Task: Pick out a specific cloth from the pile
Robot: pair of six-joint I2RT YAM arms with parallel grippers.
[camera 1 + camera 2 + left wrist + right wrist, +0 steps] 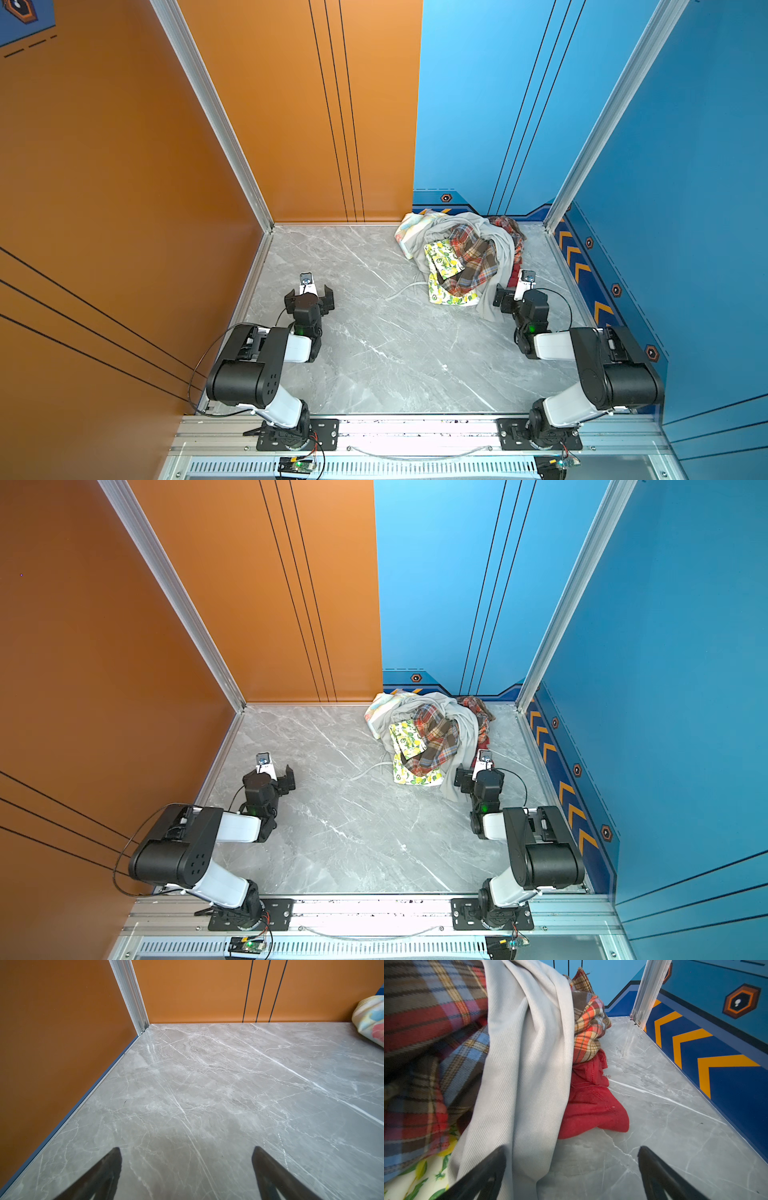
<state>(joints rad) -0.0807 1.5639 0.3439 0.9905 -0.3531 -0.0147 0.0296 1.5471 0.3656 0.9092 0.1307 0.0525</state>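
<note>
The pile [461,257] [428,737] lies at the back right of the marble table. It holds a grey garment [529,1064], red-brown plaid [425,1012], a lemon print [444,257] and a pale pastel cloth [411,232] [369,1020]. The deep-red cloth [591,1105] pokes out at the pile's right foot under the grey garment and plaid; in a top view only a sliver [514,276] shows. My right gripper [517,293] [572,1150] is open just short of it, one finger against the grey garment. My left gripper [309,297] [187,1148] is open over bare table, far left.
An orange wall [124,187] closes the left side and part of the back. A blue wall with chevrons [695,1043] runs close beside the right gripper. A white cord [405,291] trails from the pile onto the table [374,340].
</note>
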